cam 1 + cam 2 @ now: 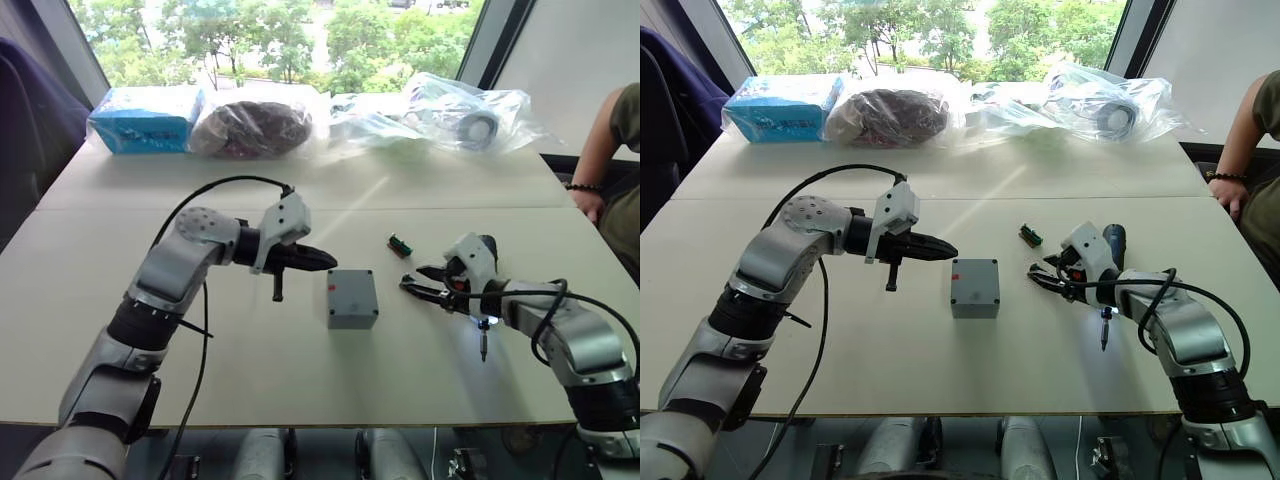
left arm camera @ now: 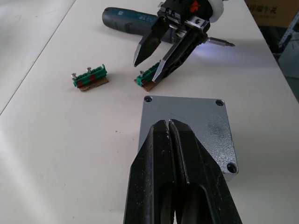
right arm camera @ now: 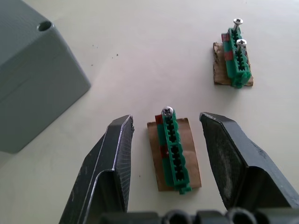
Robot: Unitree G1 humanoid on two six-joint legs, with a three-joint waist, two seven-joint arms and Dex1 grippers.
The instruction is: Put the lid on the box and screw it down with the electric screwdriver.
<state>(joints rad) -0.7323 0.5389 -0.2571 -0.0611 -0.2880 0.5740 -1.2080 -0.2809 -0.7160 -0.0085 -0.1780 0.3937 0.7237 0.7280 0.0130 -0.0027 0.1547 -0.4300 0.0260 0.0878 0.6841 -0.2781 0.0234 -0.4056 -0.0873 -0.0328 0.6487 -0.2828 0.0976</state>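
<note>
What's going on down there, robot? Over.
Left gripper shut, above the box. Right gripper open around a green part. Lid on box; screwdriver lying on table.

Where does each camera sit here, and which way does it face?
Left eye and right eye: on the head, looking forward and down over the table; both arms show.
Left wrist: along the shut left gripper over the box, towards the right gripper and electric screwdriver.
Right wrist: along the open right gripper straddling a green terminal block.
Shared: both wrist views show the box and two green blocks.
</note>
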